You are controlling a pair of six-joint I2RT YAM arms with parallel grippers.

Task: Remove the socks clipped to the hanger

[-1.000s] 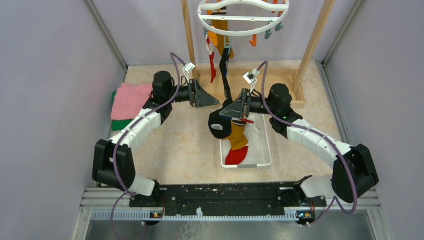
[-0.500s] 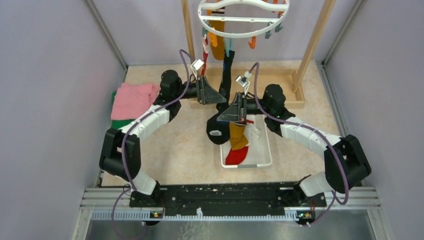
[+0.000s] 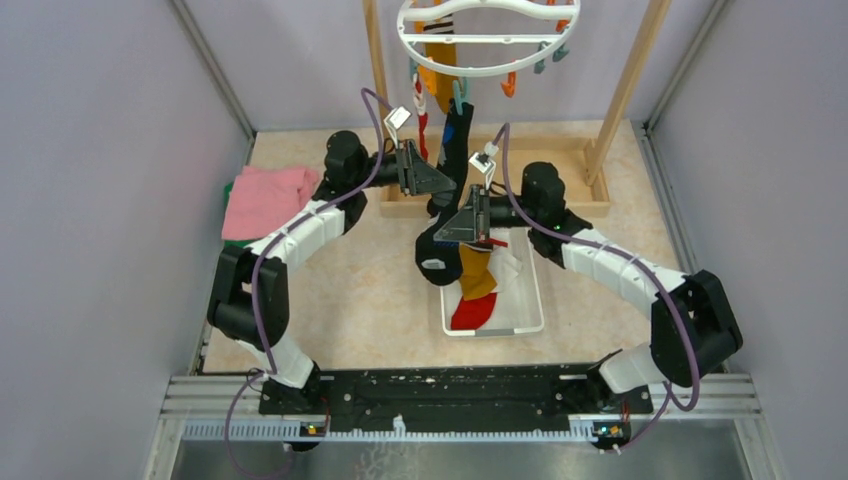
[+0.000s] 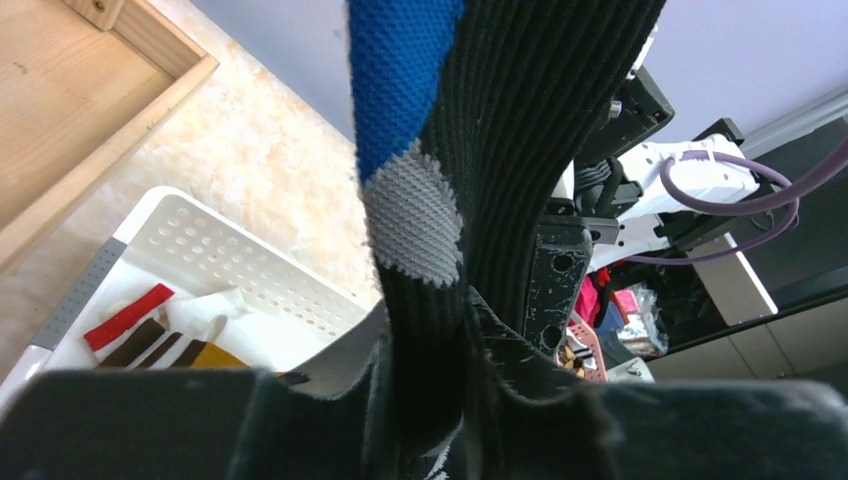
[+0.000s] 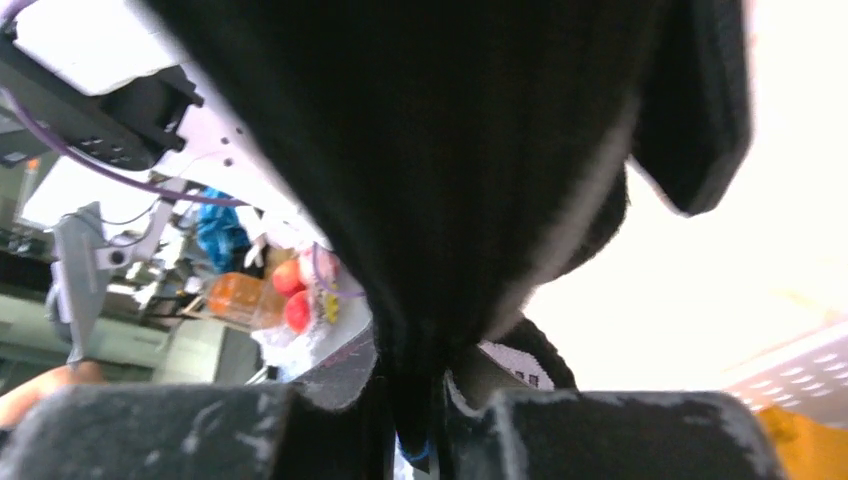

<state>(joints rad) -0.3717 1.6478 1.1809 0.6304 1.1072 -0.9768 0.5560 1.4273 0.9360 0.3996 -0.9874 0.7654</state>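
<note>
Clamping the black sock: left gripper high, right gripper low.

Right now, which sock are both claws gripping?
The black sock with blue and grey patches: the left gripper and right gripper both pinch it. The mustard sock and red sock hang beside it, ungripped.

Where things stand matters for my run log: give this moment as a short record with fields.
left tool: shut on black sock, upper part
right tool: shut on black sock, lower down
black sock top: appears clipped to hanger
also on hanger: mustard sock, red sock
basket: loose socks inside
</note>
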